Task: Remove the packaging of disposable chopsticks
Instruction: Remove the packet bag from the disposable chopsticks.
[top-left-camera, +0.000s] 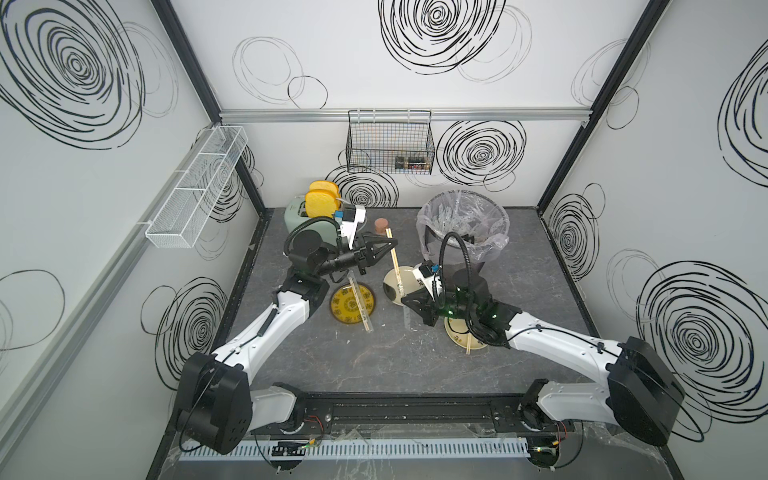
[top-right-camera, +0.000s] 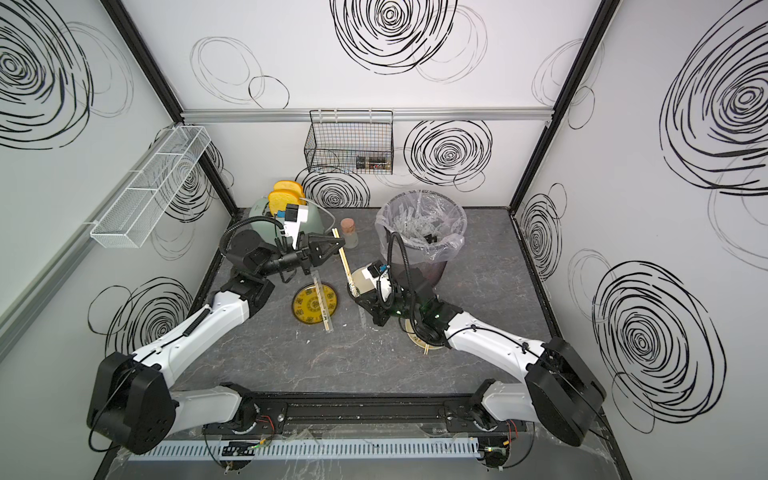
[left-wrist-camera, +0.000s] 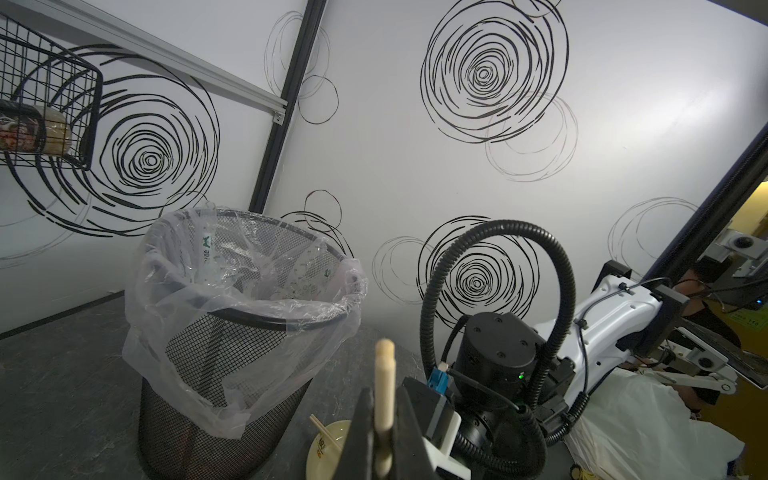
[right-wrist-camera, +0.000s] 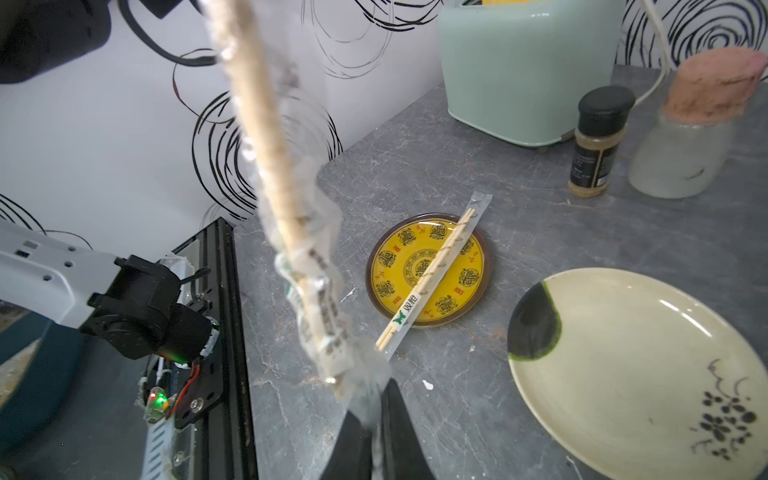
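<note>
My left gripper (top-left-camera: 390, 243) (top-right-camera: 338, 245) (left-wrist-camera: 384, 397) is shut on the top end of a pair of disposable chopsticks (top-left-camera: 394, 259) (left-wrist-camera: 384, 365) (right-wrist-camera: 266, 158), held slanting above the table. Clear packaging (right-wrist-camera: 320, 299) (top-right-camera: 352, 286) is bunched round their lower part. My right gripper (top-left-camera: 404, 296) (top-right-camera: 358, 298) (right-wrist-camera: 374, 395) is shut on the sleeve's loose bottom end. A second pair in its printed sleeve (top-left-camera: 360, 305) (right-wrist-camera: 432, 270) lies across a yellow plate (top-left-camera: 343, 311) (right-wrist-camera: 390, 266). Bare stick ends (top-left-camera: 468, 347) poke out from a cream plate (top-left-camera: 455, 336) under my right arm.
A mesh bin with a clear liner (top-left-camera: 463, 224) (left-wrist-camera: 232, 395) stands at the back right, with clear sleeves inside. A white plate with a dark patch (right-wrist-camera: 623, 353) lies beside the yellow one. A green toaster (right-wrist-camera: 523, 70), a spice jar (right-wrist-camera: 598, 141) and a corked bottle (right-wrist-camera: 690, 137) stand at the back.
</note>
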